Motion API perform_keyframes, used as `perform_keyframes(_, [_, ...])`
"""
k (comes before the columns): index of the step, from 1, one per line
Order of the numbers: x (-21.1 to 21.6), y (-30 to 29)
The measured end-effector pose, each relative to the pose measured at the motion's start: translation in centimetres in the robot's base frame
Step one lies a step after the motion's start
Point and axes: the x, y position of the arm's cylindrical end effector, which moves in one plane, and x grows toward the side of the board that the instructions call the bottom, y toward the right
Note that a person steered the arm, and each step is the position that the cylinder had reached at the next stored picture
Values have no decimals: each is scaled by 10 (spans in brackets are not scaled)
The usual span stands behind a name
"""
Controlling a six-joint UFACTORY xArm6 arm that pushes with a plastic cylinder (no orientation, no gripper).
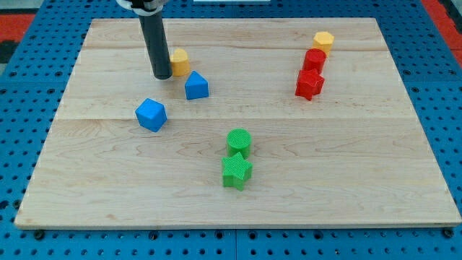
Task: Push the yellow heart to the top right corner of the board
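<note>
Eight blocks: lay on the wooden board [346,180].
My tip [162,76]: bare rod end, grasping nothing, touching the yellow heart's left side.
Yellow heart [180,61]: upper left area, partly hidden behind the rod.
Blue blocks: a house-like blue block [196,86] just below the heart; a blue cube [151,114] lower left.
Right side: yellow hexagon [323,40] above two red blocks [310,74].
Centre: green cylinder [239,141] touching green star [237,171].

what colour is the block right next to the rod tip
Yellow: the yellow heart sits just right of my tip, seen in the camera view.
</note>
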Motion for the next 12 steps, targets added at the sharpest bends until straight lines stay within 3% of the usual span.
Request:
perform_keyframes(2, [-54, 114])
perform_keyframes(3, [-49, 84])
perform_keyframes(4, [-69, 99])
perform_keyframes(5, [-103, 166])
perform_keyframes(7, [-112, 128])
perform_keyframes(9, [-138, 213])
perform_keyframes(12, [-117, 252])
